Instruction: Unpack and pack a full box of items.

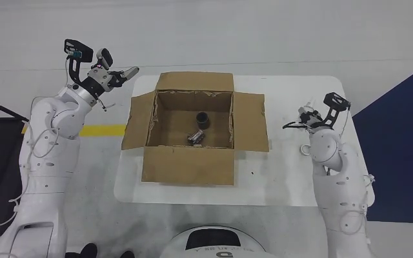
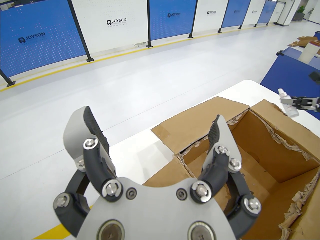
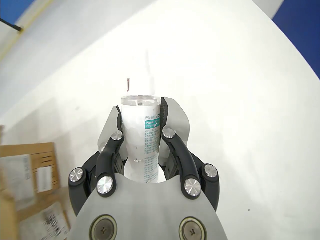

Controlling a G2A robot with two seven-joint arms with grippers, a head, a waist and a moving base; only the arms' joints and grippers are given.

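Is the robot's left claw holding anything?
No, the left gripper is wide open with nothing in it, near the cardboard box.

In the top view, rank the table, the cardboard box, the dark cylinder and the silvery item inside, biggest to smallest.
1. table
2. cardboard box
3. dark cylinder and silvery item: about alike, left unranked.

White bench (image 1: 290,187), rounded corners. Yellow floor stripe (image 1: 103,129) just off bench's left edge. Blue panel (image 1: 390,161) near bench's right edge. Fence of blue and white panels (image 2: 172,16) well beyond bench's far side. White roll (image 2: 309,52) upright past bench's right.
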